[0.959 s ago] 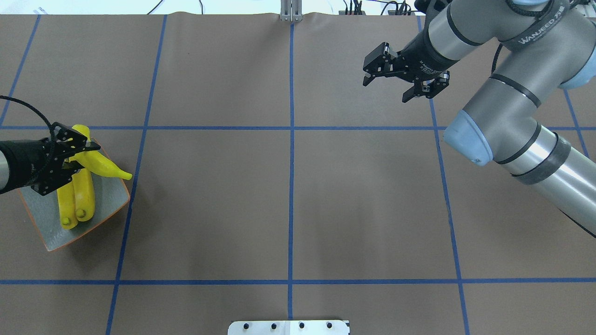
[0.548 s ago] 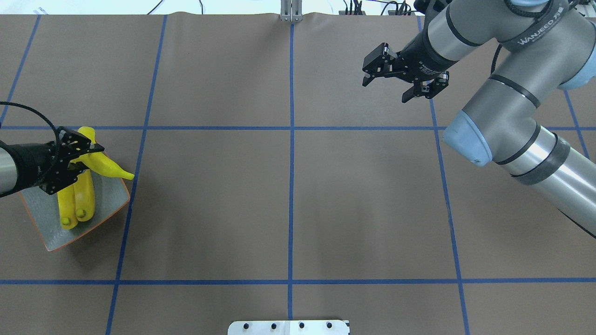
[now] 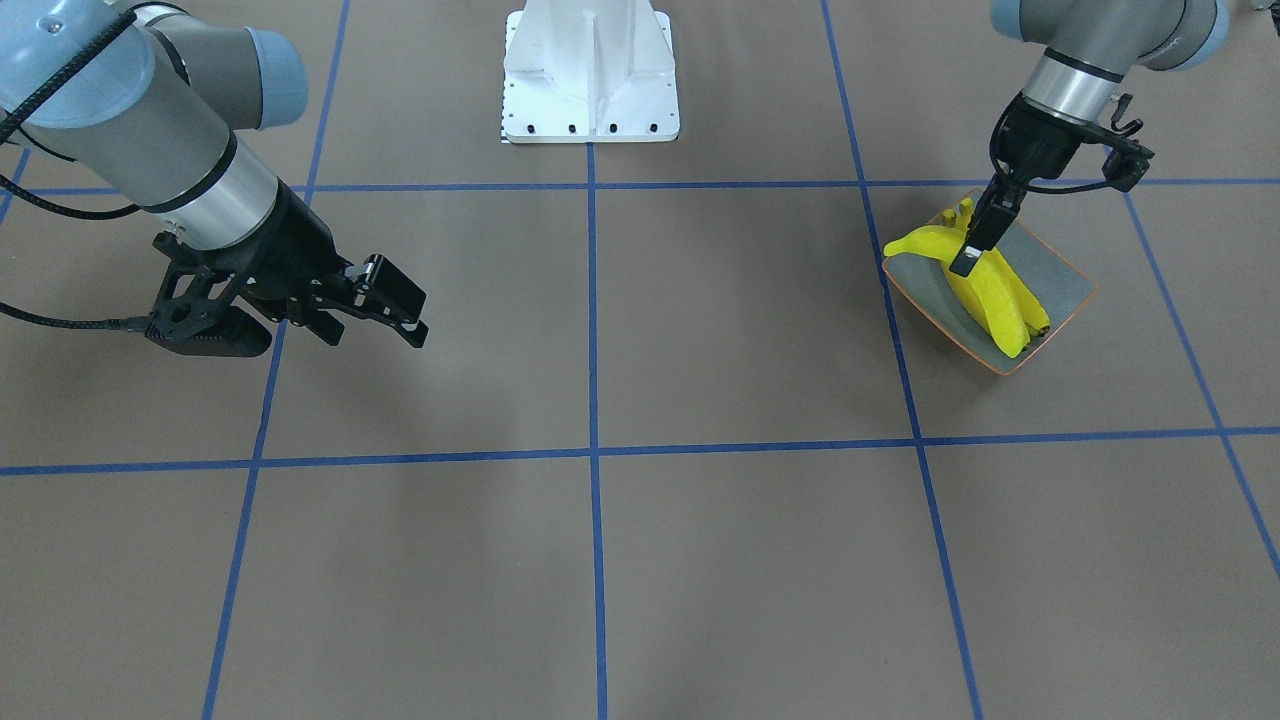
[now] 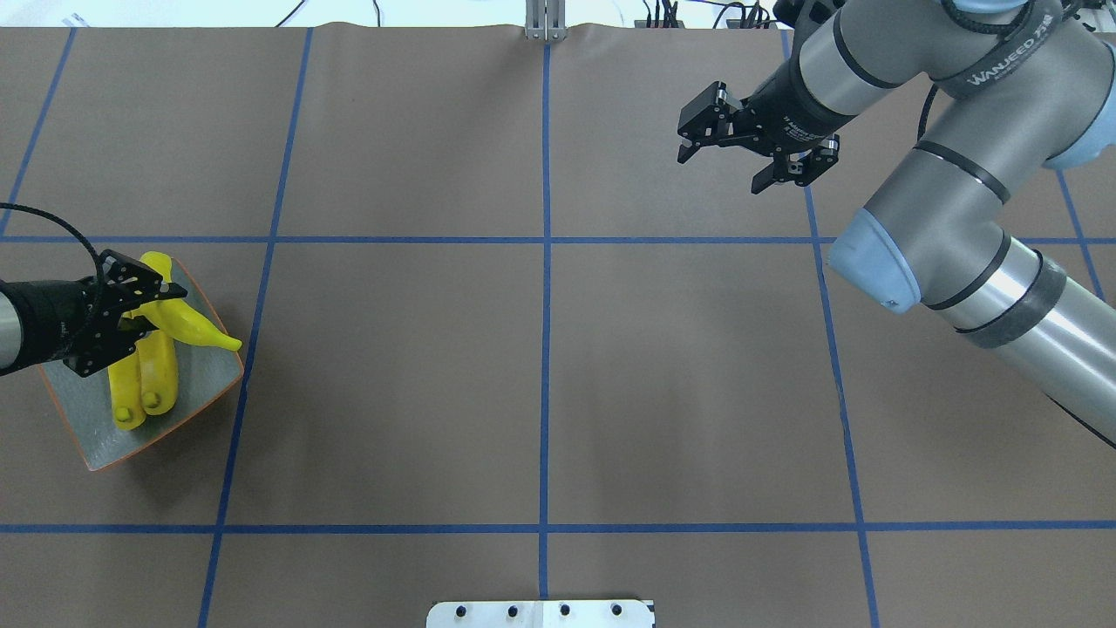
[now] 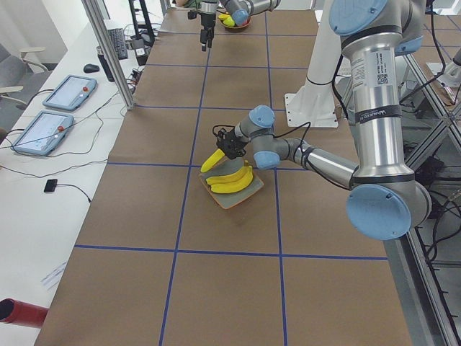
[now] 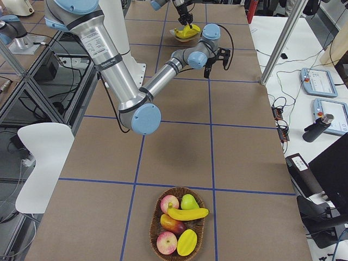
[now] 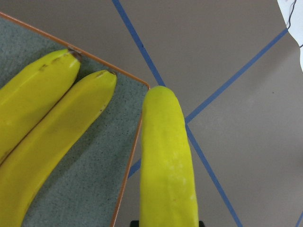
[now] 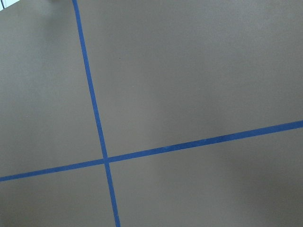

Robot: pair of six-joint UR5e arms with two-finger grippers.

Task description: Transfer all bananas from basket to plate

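Note:
My left gripper (image 4: 157,310) is shut on a yellow banana (image 4: 205,331) that lies crosswise over the far end of the grey-green plate (image 4: 200,397). In the left wrist view this banana (image 7: 168,165) sticks out past the plate's orange rim (image 7: 130,156). Two more bananas (image 4: 144,384) lie side by side on the plate. The front view shows the left gripper (image 3: 970,245) low over the plate (image 3: 1060,275). My right gripper (image 4: 737,161) hangs open and empty over bare table at the far right. The basket (image 6: 179,223) holds one banana (image 6: 187,213) among other fruit.
The basket also holds apples, a pear and a mango. Blue tape lines cross the brown table. A white mount (image 3: 590,75) stands at the robot's side of the table. Tablets and cables lie on a side bench (image 5: 57,115).
My left gripper has sunk toward the plate with the banana, shifting slightly back toward the robot. The right gripper has barely moved.

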